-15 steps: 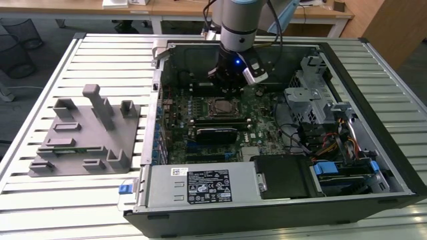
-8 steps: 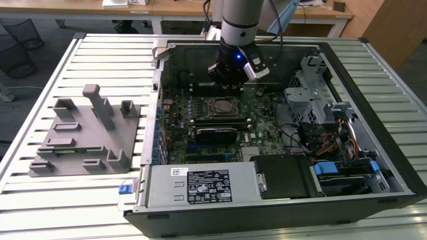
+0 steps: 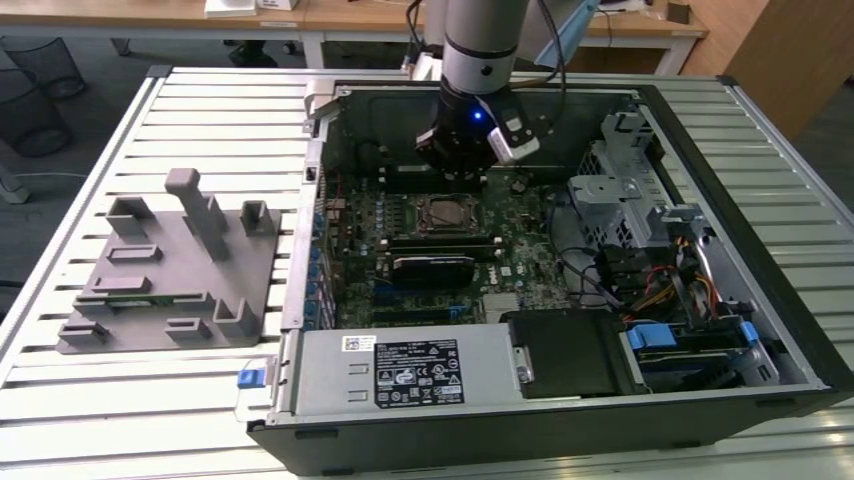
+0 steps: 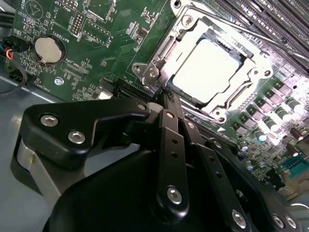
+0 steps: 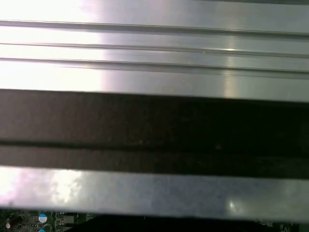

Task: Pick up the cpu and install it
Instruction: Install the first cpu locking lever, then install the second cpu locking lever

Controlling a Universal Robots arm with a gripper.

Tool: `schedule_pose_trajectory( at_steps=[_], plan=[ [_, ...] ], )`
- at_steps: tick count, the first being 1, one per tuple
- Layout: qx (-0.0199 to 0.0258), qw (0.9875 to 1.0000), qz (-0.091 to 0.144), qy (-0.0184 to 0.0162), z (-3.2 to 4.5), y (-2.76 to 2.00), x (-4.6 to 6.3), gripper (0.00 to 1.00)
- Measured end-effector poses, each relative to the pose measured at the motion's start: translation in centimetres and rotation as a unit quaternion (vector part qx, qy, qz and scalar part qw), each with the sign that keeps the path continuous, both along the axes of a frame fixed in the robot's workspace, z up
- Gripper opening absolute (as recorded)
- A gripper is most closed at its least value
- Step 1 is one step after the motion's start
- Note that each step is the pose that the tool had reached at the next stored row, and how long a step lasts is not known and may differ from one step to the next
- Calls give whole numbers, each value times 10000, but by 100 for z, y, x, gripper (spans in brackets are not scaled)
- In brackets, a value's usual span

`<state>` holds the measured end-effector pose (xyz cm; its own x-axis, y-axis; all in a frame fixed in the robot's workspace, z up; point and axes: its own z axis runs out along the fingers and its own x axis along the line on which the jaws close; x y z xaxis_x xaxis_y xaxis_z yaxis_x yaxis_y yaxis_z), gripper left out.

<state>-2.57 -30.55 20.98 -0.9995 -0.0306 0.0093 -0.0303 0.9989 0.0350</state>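
- The cpu lies flat inside the open metal socket frame on the motherboard, apparently already seated.
- The gripper hangs just above the board; the cpu sits at about its six o'clock in the exterior view.
- Its fingers are together.

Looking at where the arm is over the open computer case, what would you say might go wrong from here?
1. The cpu already lies in the socket frame; the pincer sits close by its edge, so a small sideways move could knock or scrape it.
2. The retention lever runs right beside the socket and might snag the linkage.
3. The case wall stands near the arm, leaving little room to move.
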Motion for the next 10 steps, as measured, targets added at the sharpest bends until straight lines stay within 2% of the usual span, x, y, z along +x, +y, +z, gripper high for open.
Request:
schedule_pose_trajectory(
  at_steps=[10],
  plan=[
    [-1,10000,1,1,1,-26,1,11]
  ],
)
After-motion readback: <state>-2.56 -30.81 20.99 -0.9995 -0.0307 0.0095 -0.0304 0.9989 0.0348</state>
